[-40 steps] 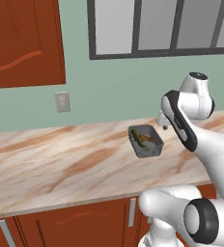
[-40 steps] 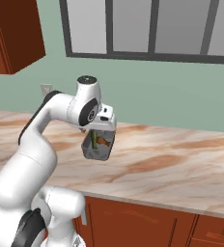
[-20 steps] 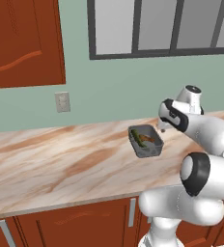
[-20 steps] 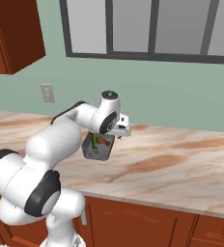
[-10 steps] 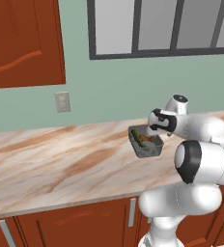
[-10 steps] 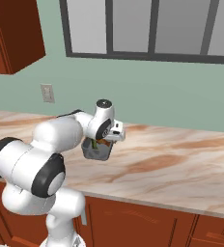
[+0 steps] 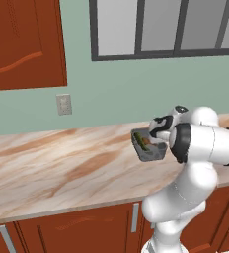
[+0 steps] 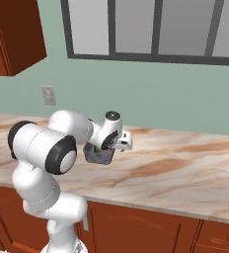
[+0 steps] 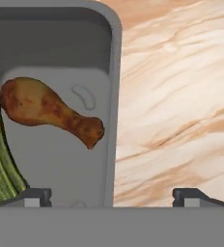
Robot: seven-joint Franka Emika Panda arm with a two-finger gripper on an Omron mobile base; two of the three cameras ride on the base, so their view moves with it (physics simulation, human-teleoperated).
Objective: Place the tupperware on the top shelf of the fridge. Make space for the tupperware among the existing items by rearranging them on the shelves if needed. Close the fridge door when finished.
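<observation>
Spread wide, the pincer [image 9: 112, 197] straddles the grey tupperware [image 9: 61, 111] wall on the marble desk [image 9: 181, 96]; descending squarely should secure the rim.

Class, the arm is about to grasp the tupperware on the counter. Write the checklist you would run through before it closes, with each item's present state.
1. Gripper open: ok.
2. Fingertips straddle the tupperware wall, one inside and one outside: ok.
3. Tupperware rests flat on the counter: ok.
4. Drumstick clear of the inside fingertip: ok.
5. Green vegetable clear of that fingertip: not ok, it lies right beside it.
6. Fingers low enough on the wall: cannot tell.
</observation>
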